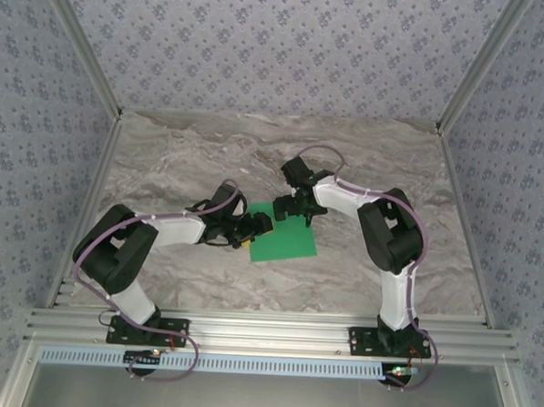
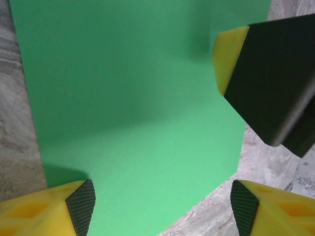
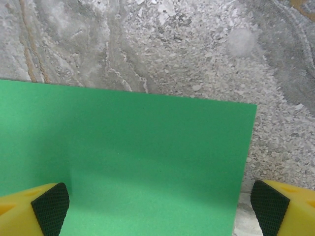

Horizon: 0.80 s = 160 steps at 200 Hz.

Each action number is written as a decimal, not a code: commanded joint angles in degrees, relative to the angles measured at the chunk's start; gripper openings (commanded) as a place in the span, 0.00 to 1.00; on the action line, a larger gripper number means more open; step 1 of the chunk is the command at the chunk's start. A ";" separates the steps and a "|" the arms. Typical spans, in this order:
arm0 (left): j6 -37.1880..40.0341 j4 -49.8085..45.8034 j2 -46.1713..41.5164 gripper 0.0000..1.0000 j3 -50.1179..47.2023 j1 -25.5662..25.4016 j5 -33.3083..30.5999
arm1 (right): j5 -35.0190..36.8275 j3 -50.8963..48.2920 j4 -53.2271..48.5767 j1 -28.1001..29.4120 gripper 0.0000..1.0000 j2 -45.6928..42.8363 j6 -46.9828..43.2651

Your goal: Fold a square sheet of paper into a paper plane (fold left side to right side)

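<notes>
The square sheet of paper [image 1: 288, 241], bright green, lies flat and uncreased on the marble table near the middle. My left gripper [image 1: 260, 226] hovers at its left edge. In the left wrist view this gripper [image 2: 162, 209] is open, its pads straddling a corner of the sheet [image 2: 133, 98]. My right gripper [image 1: 288, 207] is at the sheet's far edge. It is open [image 3: 158, 209] over the sheet [image 3: 123, 137], holding nothing. One of the right gripper's fingers [image 2: 266, 73] shows at the upper right of the left wrist view. The paper plane is out of view.
The marble table [image 1: 211, 155] is bordered by patterned walls at the back and both sides. An aluminium rail [image 1: 265, 335] carrying both arm bases runs along the near edge. Bare marble [image 3: 172, 44] lies beyond the sheet.
</notes>
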 commanded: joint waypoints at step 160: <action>1.04 -1.98 -2.27 0.53 -2.01 0.04 -4.37 | -11.86 -4.87 -2.35 6.17 0.70 -4.66 -0.29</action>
